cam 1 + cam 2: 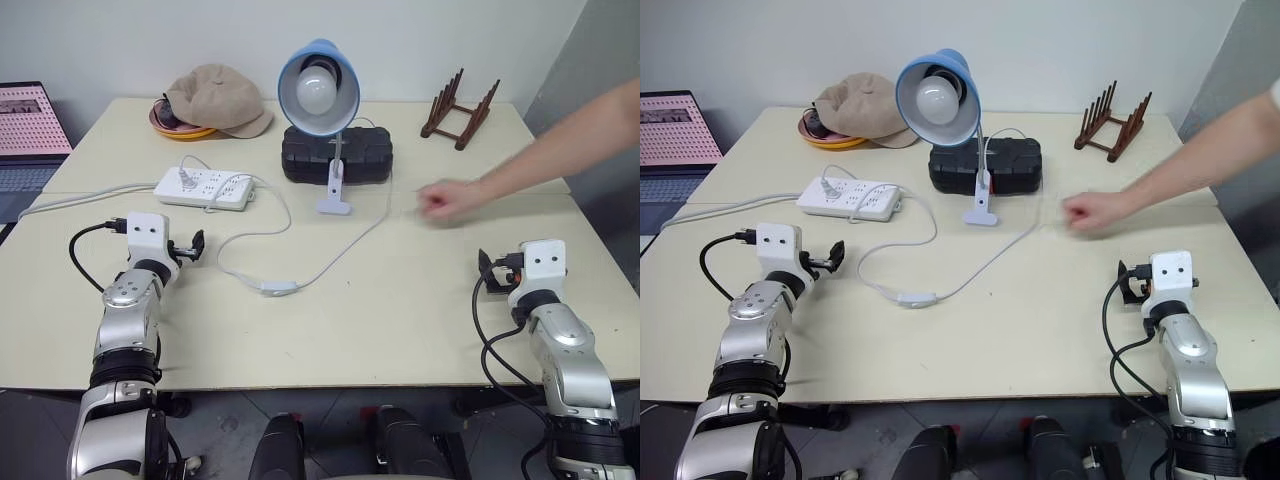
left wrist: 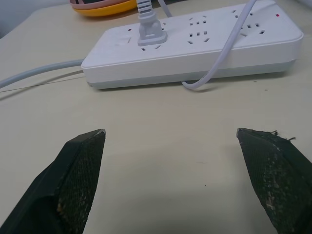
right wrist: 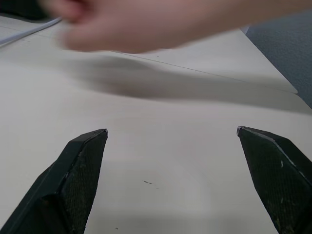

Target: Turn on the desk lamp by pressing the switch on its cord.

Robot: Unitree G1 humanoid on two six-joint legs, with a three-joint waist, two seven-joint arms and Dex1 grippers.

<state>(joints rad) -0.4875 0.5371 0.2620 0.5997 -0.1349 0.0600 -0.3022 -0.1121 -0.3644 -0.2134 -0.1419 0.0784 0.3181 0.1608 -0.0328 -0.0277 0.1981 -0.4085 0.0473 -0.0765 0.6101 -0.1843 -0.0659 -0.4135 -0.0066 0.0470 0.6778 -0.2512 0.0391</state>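
Observation:
The desk lamp (image 1: 318, 85), with a blue shade and a white bulb that shows no glow, stands at the middle back on its white base (image 1: 334, 205). Its thin white cord (image 1: 345, 250) loops forward across the table to the small white switch (image 1: 279, 288), which lies flat near the centre. My left gripper (image 1: 190, 247) is open and empty, left of the switch and a hand's width from it, facing the power strip. My right gripper (image 3: 171, 131) is open and empty over bare table at the right. A person's hand (image 1: 445, 200) hovers ahead of it.
A white power strip (image 1: 204, 188) with a plug in it lies just beyond my left gripper. A black case (image 1: 336, 153) sits behind the lamp, a beige cap (image 1: 215, 100) on an orange plate (image 1: 180, 130) at back left, a wooden rack (image 1: 460, 110) at back right, a laptop (image 1: 30, 125) far left.

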